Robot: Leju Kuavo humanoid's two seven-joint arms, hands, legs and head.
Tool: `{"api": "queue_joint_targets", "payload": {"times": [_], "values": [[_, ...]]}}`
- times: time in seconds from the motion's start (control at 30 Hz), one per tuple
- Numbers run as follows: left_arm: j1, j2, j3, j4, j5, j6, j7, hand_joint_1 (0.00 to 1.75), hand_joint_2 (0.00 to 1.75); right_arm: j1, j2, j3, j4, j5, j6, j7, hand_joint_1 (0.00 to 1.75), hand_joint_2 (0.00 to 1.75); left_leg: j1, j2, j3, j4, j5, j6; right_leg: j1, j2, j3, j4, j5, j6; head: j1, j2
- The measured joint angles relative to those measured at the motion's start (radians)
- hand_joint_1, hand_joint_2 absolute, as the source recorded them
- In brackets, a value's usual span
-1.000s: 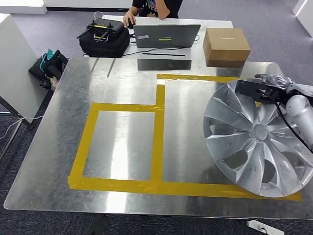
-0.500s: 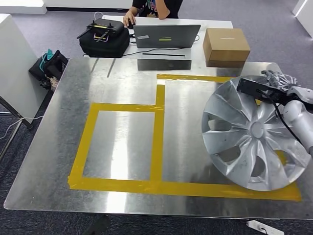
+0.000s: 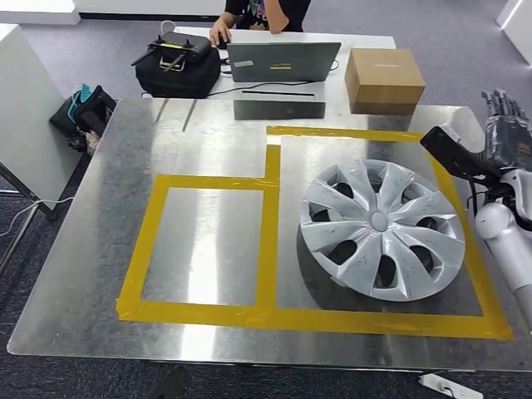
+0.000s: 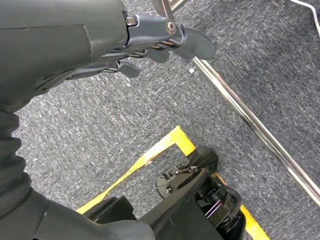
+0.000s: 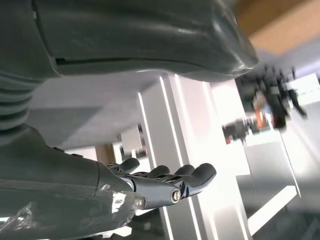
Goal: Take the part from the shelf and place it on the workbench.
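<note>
With its fingers [image 3: 502, 104] straight, spread and holding nothing, the right hand [image 3: 504, 133] stands raised at the table's right edge, just beyond the tape and apart from the hubcap; the right wrist view shows the same fingers [image 5: 177, 177] extended and empty. In the left wrist view, the left hand [image 4: 113, 45] hangs over grey carpet [image 4: 264, 65], its fingers [image 4: 188, 42] extended with nothing between them. 1 hubcap [image 3: 382, 229], silver and round, lies flat on the metal table [image 3: 81, 274], outer face up, spokes radiating from a central hub; being circular, it has no long axis. It sits inside the larger, right-hand frame of 2 frames marked in yellow tape [image 3: 268, 224], its right edge reaching onto the tape. Behind the table stand 1 open laptop [image 3: 283, 60], 1 cardboard box [image 3: 384, 77] and 1 black bag [image 3: 177, 69]. 1 person [image 3: 263, 12] sits beyond the laptop.
</note>
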Motion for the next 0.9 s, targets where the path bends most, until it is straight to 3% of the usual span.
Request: {"api": "queue_joint_targets", "payload": {"times": [0.03, 0.17, 0.23, 0.3, 0.47, 0.6, 0.7, 0.9], "values": [[0.000, 0.000, 0.000, 0.000, -0.002, -0.001, 0.000, 0.00, 1.75, 0.016, 0.000, -0.017, -0.020, 0.027, -0.043, -0.008, 0.00, 0.00, 0.000, 0.000, 0.000, 0.000, 0.000, 0.000, 0.000, 0.000, 0.000, 0.000, 0.000, 0.000, 0.000, 0.000], [0.000, -0.003, 0.000, 0.000, -0.015, -0.002, 0.000, 0.00, 1.75, 0.103, 0.012, -0.108, -0.132, 0.189, -0.241, -0.054, 0.00, 1.75, 0.000, -0.001, 0.000, 0.000, 0.000, 0.000, 0.000, -0.001, 0.001, 0.000, 0.000, 0.000, 0.000, 0.000], [0.000, -0.005, 0.000, 0.000, -0.021, -0.004, 0.000, 0.00, 1.75, 0.155, 0.036, -0.174, -0.206, 0.246, -0.303, -0.117, 0.00, 0.87, 0.000, -0.001, 0.000, 0.000, 0.000, 0.000, 0.000, -0.001, 0.001, 0.000, 0.000, 0.000, 0.000, 0.000], [-0.001, -0.007, 0.000, 0.000, -0.024, -0.006, 0.000, 0.00, 1.75, 0.196, 0.068, -0.243, -0.271, 0.246, -0.307, -0.175, 0.00, 0.00, 0.000, -0.001, 0.000, 0.000, 0.000, 0.000, 0.000, -0.001, 0.000, 0.000, 0.000, 0.000, 0.000, 0.000], [0.000, -0.008, 0.001, 0.000, -0.017, -0.007, -0.007, 0.00, 1.75, 0.248, 0.104, -0.325, -0.352, 0.071, -0.259, -0.247, 0.00, 0.00, 0.000, -0.002, 0.000, 0.000, 0.000, 0.000, 0.000, -0.001, 0.000, 0.000, 0.000, -0.001, 0.000, 0.000], [0.002, -0.012, 0.011, 0.000, 0.007, -0.007, -0.027, 0.00, 0.00, 0.342, 0.141, -0.343, -0.501, -0.198, -0.219, -0.330, 0.00, 0.00, 0.000, -0.002, 0.000, 0.000, 0.000, 0.000, 0.000, -0.002, 0.000, 0.000, 0.000, -0.001, 0.000, 0.000], [0.006, -0.016, 0.029, 0.000, 0.032, -0.006, -0.033, 0.00, 0.00, 0.430, 0.172, -0.348, -0.655, -0.341, -0.191, -0.378, 0.00, 0.00, 0.000, -0.002, 0.000, 0.000, 0.000, 0.000, 0.000, -0.002, 0.000, 0.000, -0.001, -0.001, 0.000, 0.000], [0.008, -0.024, 0.062, 0.000, 0.064, -0.007, -0.038, 0.00, 0.00, 0.550, 0.209, -0.348, -0.864, -0.420, -0.154, -0.432, 0.00, 0.00, 0.000, -0.002, 0.000, 0.000, -0.003, -0.002, 0.000, -0.002, -0.007, 0.000, -0.005, -0.005, 0.000, 0.000]]}}
